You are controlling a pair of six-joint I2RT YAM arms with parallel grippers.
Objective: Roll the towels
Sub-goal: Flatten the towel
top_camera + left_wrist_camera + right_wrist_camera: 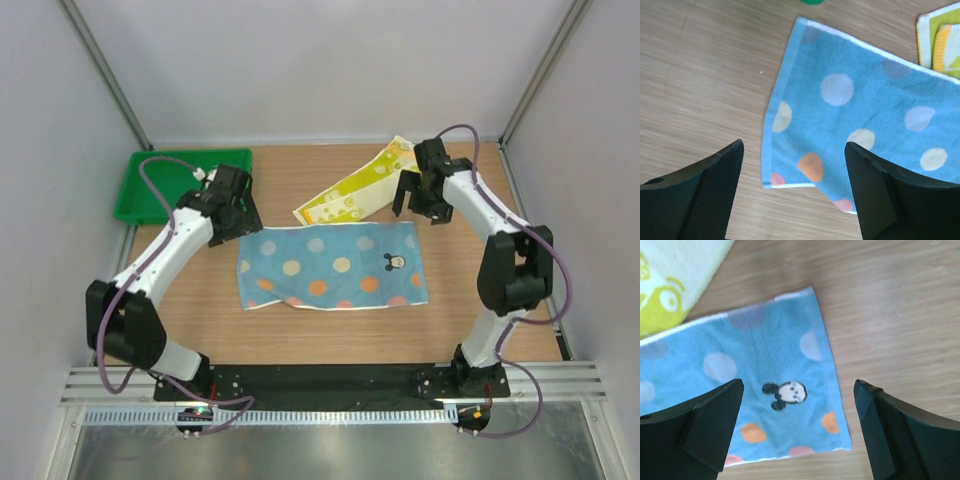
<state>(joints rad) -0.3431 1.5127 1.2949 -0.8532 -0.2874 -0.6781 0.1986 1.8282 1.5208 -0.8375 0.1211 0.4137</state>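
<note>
Towels both lie unrolled on the bench (pixel 330 340): the blue towel (pixel 333 267) is spread flat between the arms, the yellow-green towel (pixel 355 195) slants just behind its far edge. Left gripper (pixel 792 160) hangs wide apart over the blue towel's left end, right gripper (pixel 797 390) spread over its right end, neither holding anything. Risks now: uneven pinches would skew the roll into a cone, soft cloth may slide instead of turning, and a deep reach could drag the yellow-green towel along
</note>
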